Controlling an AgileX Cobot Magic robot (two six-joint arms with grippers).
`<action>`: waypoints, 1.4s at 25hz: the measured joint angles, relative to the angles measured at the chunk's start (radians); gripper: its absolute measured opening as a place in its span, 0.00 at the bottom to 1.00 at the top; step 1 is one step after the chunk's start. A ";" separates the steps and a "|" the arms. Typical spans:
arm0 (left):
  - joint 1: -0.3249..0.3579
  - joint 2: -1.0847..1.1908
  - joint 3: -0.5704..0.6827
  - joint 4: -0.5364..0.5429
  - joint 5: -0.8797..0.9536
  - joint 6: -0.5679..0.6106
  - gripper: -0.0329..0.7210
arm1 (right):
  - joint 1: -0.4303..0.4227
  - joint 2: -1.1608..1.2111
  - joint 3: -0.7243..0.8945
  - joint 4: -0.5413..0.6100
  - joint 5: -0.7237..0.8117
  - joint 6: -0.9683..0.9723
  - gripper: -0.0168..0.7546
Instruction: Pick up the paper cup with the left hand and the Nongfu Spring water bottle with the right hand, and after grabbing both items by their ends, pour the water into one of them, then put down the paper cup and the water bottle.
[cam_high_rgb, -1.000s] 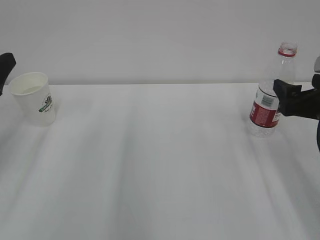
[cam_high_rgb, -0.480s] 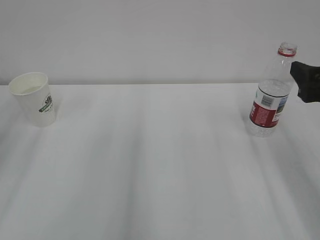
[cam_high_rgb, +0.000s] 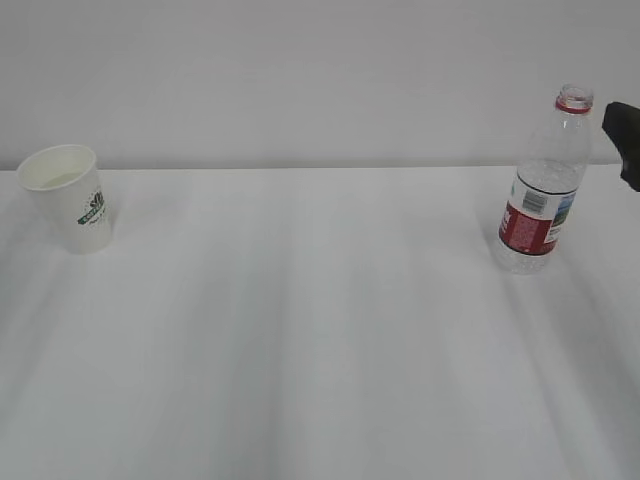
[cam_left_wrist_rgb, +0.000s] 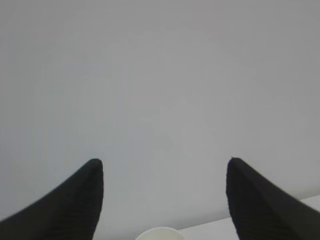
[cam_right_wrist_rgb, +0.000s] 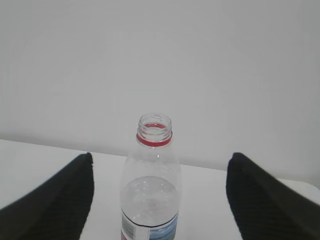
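At far right, pulled back from the Nongfu Spring water bottle (cam_high_rgb: 541, 190) — right hand (cam_right_wrist_rgb: 160, 200) wide open, empty; left hand (cam_left_wrist_rgb: 162, 200) too — paper cup (cam_high_rgb: 69, 197) set down, job looks done.

On my feeds: left hand (cam_left_wrist_rgb: 162, 200) shows two matte black fingers (cam_left_wrist_rgb: 75, 205), broad at base, tapering to rounded tips, faint ribbing on inner faces. Right hand (cam_right_wrist_rgb: 160, 200) same black tapered pair. Exterior: only black blocky corner visible at right edge.

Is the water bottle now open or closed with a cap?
Open. The water bottle has no cap: its bare mouth above the red neck ring shows in the right wrist view.
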 joint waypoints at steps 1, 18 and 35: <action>0.000 -0.018 0.000 0.000 0.015 0.000 0.78 | 0.000 -0.011 0.000 0.000 0.008 0.000 0.82; 0.000 -0.375 0.000 0.000 0.319 -0.065 0.76 | 0.000 -0.285 0.000 0.000 0.237 0.002 0.79; -0.002 -0.658 0.002 -0.002 0.622 -0.129 0.74 | 0.000 -0.666 0.012 0.000 0.593 0.000 0.79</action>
